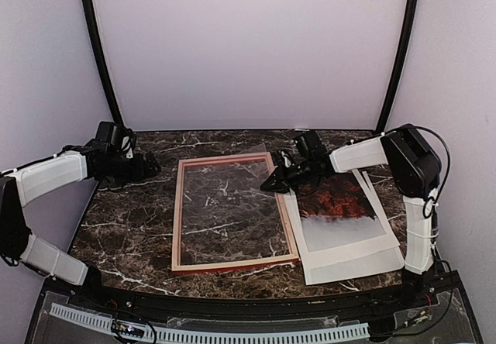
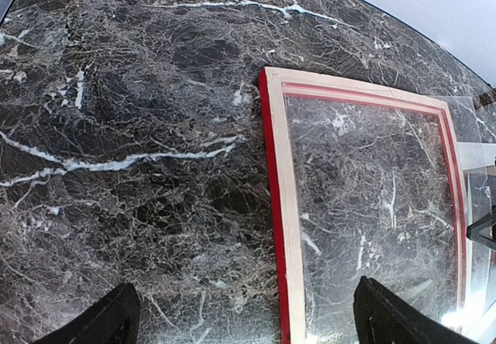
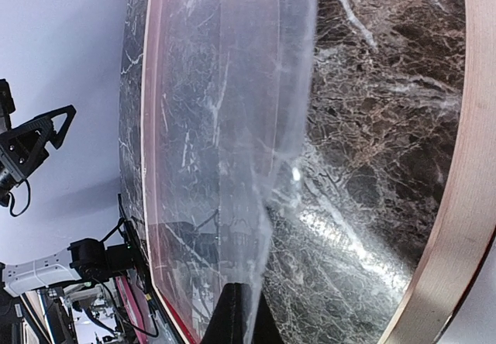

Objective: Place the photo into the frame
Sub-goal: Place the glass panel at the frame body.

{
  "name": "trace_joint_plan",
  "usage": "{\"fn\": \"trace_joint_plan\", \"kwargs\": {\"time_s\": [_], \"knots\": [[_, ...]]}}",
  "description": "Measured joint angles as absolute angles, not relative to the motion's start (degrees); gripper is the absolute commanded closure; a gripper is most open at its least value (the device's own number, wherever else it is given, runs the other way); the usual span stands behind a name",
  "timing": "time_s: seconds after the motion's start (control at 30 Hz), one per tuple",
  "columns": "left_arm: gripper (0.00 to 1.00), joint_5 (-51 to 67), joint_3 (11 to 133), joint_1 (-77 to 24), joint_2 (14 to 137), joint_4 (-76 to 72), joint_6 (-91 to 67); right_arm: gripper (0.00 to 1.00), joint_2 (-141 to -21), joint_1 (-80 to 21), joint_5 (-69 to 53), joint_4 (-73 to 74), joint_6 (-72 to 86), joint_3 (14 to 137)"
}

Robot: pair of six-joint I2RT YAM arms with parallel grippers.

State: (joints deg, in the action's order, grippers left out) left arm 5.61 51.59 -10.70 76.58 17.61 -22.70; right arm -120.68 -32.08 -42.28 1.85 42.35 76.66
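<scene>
Top view: the frame (image 1: 232, 263) lies flat, pale wood side up, on the dark veined marble table (image 1: 132, 228). The photo (image 1: 335, 198) rests just right of it on cream-white sheets (image 1: 349, 263).

Left wrist view: the left gripper (image 2: 248, 325) has its jaws wide apart over the frame's red-edged rail.

Right wrist view: the right gripper (image 3: 236, 309) is pinched on a thin clear pane (image 3: 256, 127).

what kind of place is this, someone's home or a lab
Likely a robot test booth, not a home: plain pale walls enclose a marble-patterned table, and a left arm and right arm are mounted at its near edge.
</scene>
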Motion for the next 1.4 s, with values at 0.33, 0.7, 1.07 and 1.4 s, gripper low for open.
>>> {"fn": "trace_joint_plan", "kwargs": {"time_s": [0.33,0.7,1.07,1.4], "knots": [[0.01,5.6,51.6,-10.8,76.6,17.6,-22.7,1.00,-119.7,-32.1,-42.1,2.5,42.2,76.5],[0.01,5.7,51.6,-11.2,76.6,17.6,-22.7,1.00,-119.7,-32.3,-41.9,2.6,42.3,75.9],[0.01,6.4,51.6,-12.5,77.2,17.1,-22.9,1.00,-119.7,-32.8,-41.3,2.1,42.6,75.7],[0.01,6.2,51.5,-14.9,79.2,15.7,-23.4,1.00,-119.7,-33.3,-41.5,2.2,42.6,75.9]]}}
